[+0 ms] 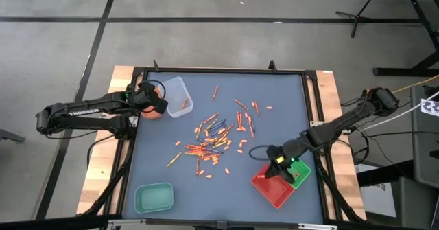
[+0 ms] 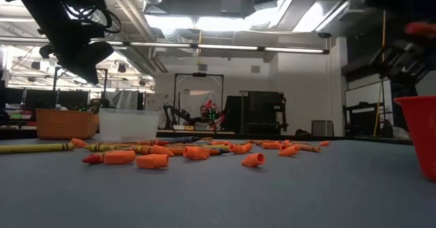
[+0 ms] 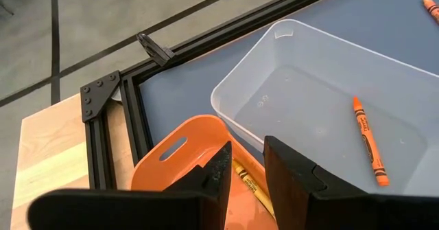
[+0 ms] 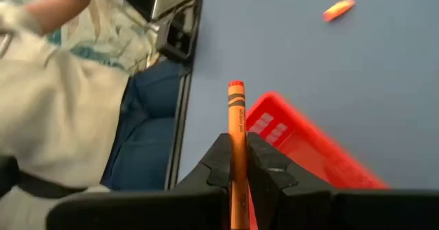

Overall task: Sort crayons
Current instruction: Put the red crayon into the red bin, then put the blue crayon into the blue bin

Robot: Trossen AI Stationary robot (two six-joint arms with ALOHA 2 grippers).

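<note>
Many crayons (image 1: 212,137), mostly orange and red, lie scattered in the middle of the blue mat. My right gripper (image 4: 236,144) is shut on one orange crayon (image 4: 236,117) above the red tray (image 1: 273,189), which stands next to a green tray (image 1: 302,171) at the near right. My left gripper (image 3: 248,165) hangs open over the orange tray (image 3: 171,154) at the far left, with nothing between its fingers. A yellow crayon (image 3: 250,185) lies in that tray. The clear tray (image 3: 309,72) beside it holds one orange crayon (image 3: 367,141). My right gripper pinches the orange crayon's shaft (image 4: 237,135) between its two fingers. The crayon lies along the fingers, and its free end (image 4: 235,87) sticks out ahead of the fingertips. The fingers slant downward. The crayon is lifted clear, above the red tray's rim (image 4: 302,130).
A teal tray (image 1: 153,197) stands at the near left corner. A black frame (image 1: 226,70) borders the mat. One loose orange crayon piece (image 4: 339,9) lies on the mat beyond the red tray. Bare mat shows between the pile and the near edge.
</note>
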